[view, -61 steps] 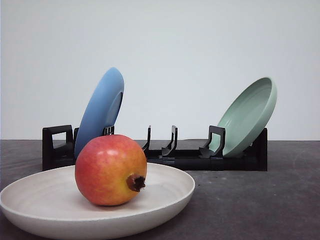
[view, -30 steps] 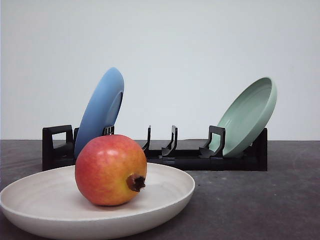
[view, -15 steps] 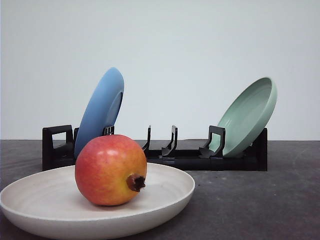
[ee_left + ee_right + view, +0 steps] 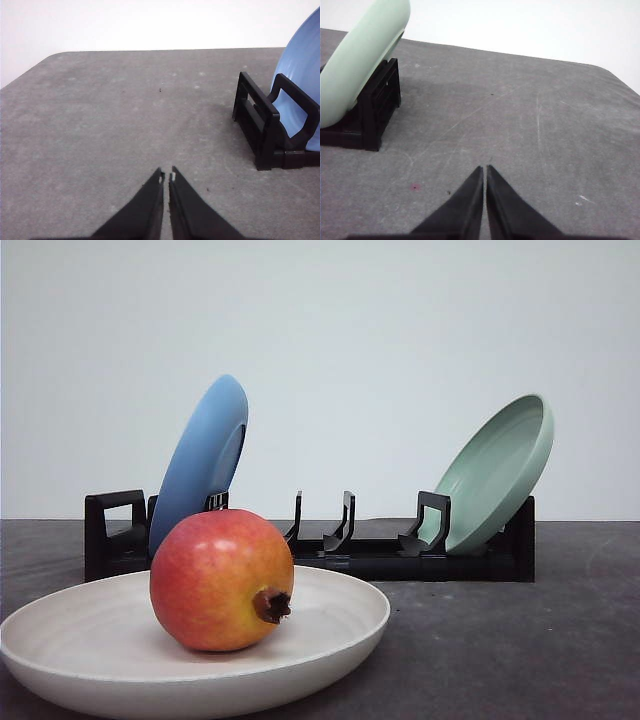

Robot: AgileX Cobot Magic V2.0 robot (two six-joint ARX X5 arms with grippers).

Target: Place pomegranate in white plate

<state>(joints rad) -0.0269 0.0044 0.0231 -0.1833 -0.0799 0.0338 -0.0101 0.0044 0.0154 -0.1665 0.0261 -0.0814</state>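
Partly cropped: white plate (image 4: 330, 640) rim

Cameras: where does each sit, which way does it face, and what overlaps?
Front view: low at the table edge, facing forward at the pomegranate in the white plate, black rack behind.
Left wrist view: on the left arm, over bare table; shut left claw, the rack's end, blue plate.
Right wrist view: on the right arm; shut right claw, green plate.
Shared: the rack and its plates.
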